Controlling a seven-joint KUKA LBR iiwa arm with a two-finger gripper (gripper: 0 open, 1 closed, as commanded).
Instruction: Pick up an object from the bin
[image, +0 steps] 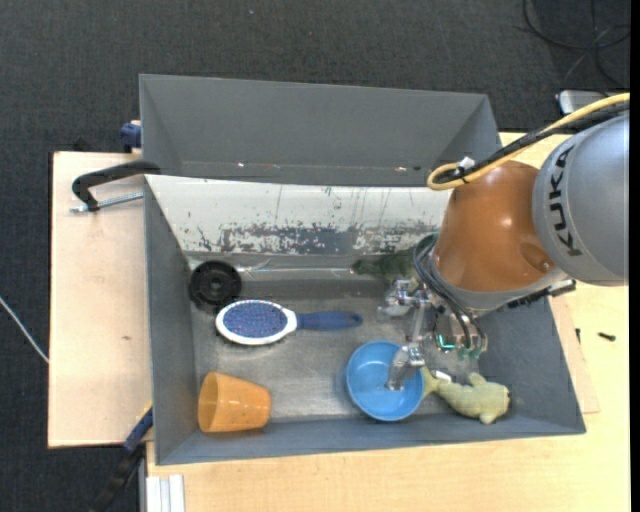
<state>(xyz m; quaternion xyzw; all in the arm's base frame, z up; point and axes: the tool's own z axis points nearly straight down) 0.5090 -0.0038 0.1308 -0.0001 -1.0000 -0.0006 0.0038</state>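
My gripper (404, 335) hangs at the right of the bin, open, over the far right rim of a round blue bowl (378, 390). One fingertip (403, 372) reaches down inside the bowl; the other (399, 297) stands behind it, over the bin floor. Nothing shows between them. A pale yellow-green soft toy (475, 397) lies just right of the bowl, against the front right wall. A dark green thing (385, 265) lies at the back wall, partly hidden by the arm.
A white hairbrush with a blue pad and blue handle (262, 322) lies mid-left. A black round disc (214, 283) sits at the back left. An orange cup (233, 403) lies on its side at the front left. The arm's orange cover overhangs the right side.
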